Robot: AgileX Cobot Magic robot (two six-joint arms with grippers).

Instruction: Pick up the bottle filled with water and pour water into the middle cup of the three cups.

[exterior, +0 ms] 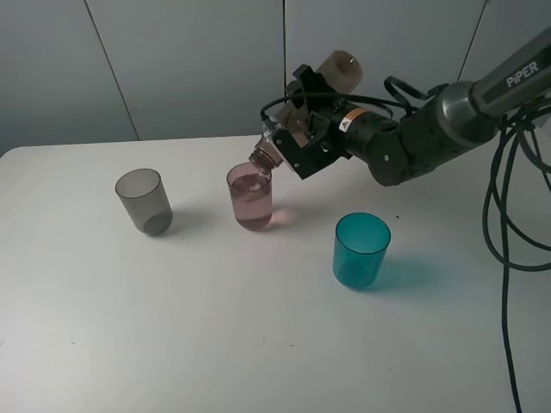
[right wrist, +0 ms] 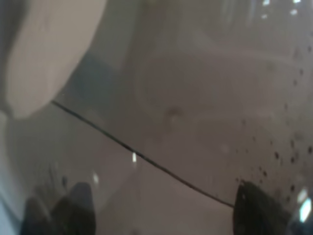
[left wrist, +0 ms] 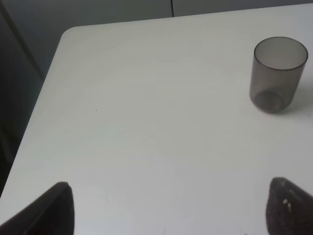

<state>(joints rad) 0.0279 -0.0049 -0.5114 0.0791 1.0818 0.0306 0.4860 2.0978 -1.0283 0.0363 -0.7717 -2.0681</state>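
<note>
My right gripper is shut on the smoky brown-grey bottle and holds it tilted steeply, base up. The bottle's open neck points down at the rim of the pink-mauve middle cup, which holds water. The smoky grey cup stands to its left and the teal cup to its front right. In the right wrist view the bottle's translucent wall fills the picture between the fingertips. My left gripper is open and empty above the table, with the grey cup ahead of it.
The white table carries only the three cups. Its left edge and rounded corner show in the left wrist view. Black cables hang at the right behind my right arm. A grey panelled wall stands behind the table.
</note>
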